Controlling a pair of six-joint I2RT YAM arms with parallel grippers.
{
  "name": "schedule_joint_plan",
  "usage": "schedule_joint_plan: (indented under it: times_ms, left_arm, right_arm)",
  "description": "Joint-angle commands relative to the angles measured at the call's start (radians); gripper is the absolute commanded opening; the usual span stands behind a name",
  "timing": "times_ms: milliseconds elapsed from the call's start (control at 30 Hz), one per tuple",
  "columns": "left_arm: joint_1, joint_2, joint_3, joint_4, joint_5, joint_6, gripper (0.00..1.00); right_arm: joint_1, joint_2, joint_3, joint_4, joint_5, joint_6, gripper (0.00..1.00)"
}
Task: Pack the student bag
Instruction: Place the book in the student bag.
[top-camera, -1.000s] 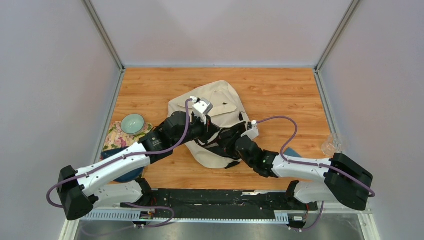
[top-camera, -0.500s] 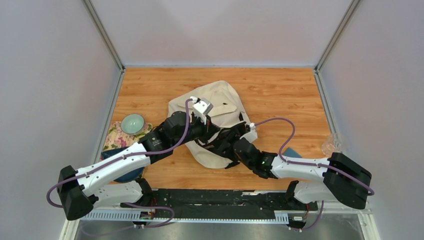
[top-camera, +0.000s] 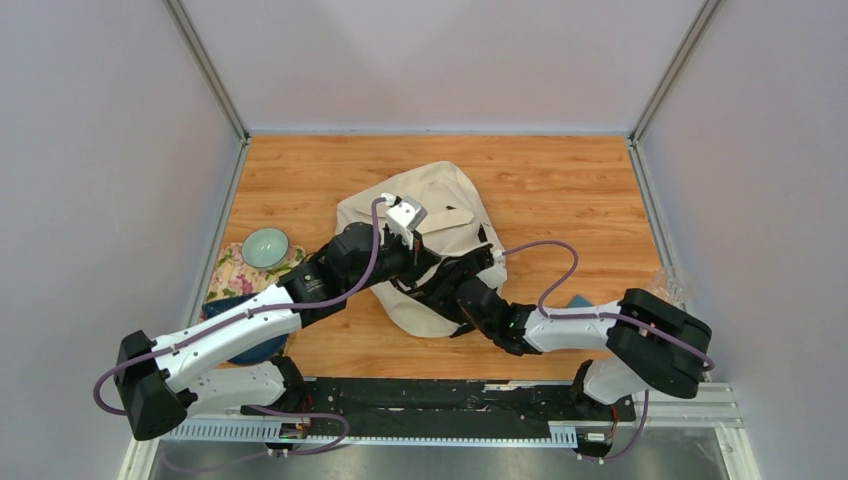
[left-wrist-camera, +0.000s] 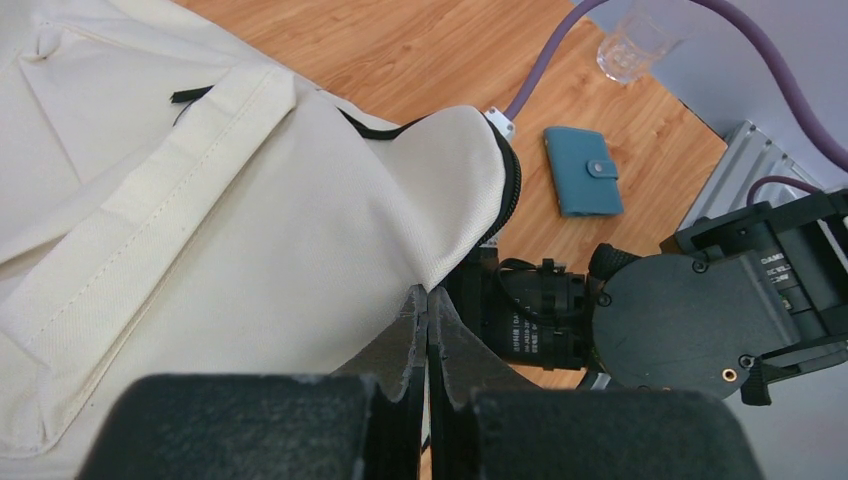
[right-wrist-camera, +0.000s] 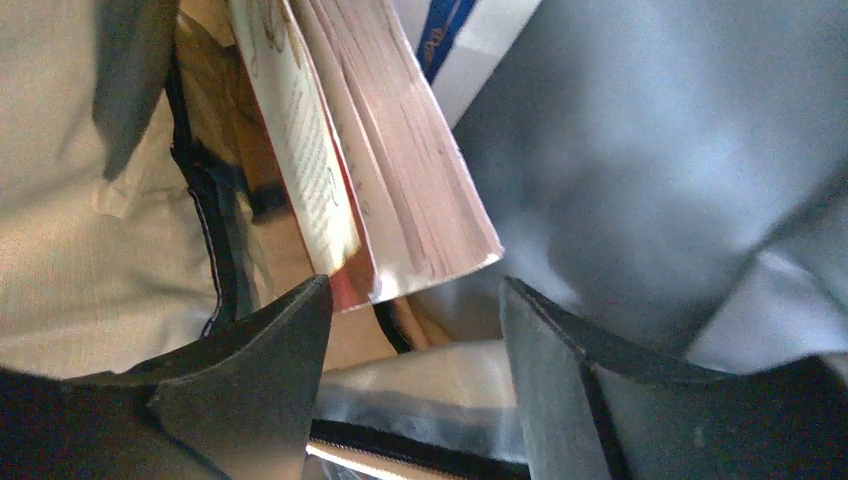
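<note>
The student bag (top-camera: 445, 195), cream fabric with black straps, lies mid-table with its mouth toward the arms. My left gripper (top-camera: 428, 266) is shut on the rim of that mouth; in the left wrist view its fingertips (left-wrist-camera: 428, 300) pinch the cream flap (left-wrist-camera: 300, 200) and hold it up. My right gripper (top-camera: 458, 288) reaches into the opening. Seen from the right wrist, its jaws (right-wrist-camera: 412, 290) stand open inside the bag, just below a book (right-wrist-camera: 400, 170) with pinkish page edges that leans against the grey lining (right-wrist-camera: 650, 170). Nothing sits between the fingers.
A teal bowl (top-camera: 265, 246) rests on a floral cloth (top-camera: 230, 272) at the left edge. A blue wallet (left-wrist-camera: 583, 170) lies on the wood right of the bag, and a clear glass (left-wrist-camera: 630, 45) stands by the right wall. My right arm's black wrist (left-wrist-camera: 690, 320) crowds the bag's mouth.
The right gripper has opened and let go of the book inside the bag, and the right arm has pushed further left into the opening. The left gripper has stayed put.
</note>
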Motion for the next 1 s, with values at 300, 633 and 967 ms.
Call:
schedule_joint_plan:
  times_ms: [300, 633, 967]
  left_arm:
    - [-0.007, -0.024, 0.021, 0.069, 0.024, -0.005, 0.00]
    - [-0.008, -0.019, 0.023, 0.073, 0.029, -0.011, 0.00]
    - [-0.007, -0.035, 0.024, 0.057, 0.018, -0.011, 0.00]
  right_arm:
    - [-0.080, 0.046, -0.024, 0.353, 0.115, 0.045, 0.00]
    - [-0.198, 0.083, 0.082, 0.294, 0.106, -0.004, 0.00]
    - [-0.198, 0.224, 0.131, 0.420, 0.124, 0.067, 0.00]
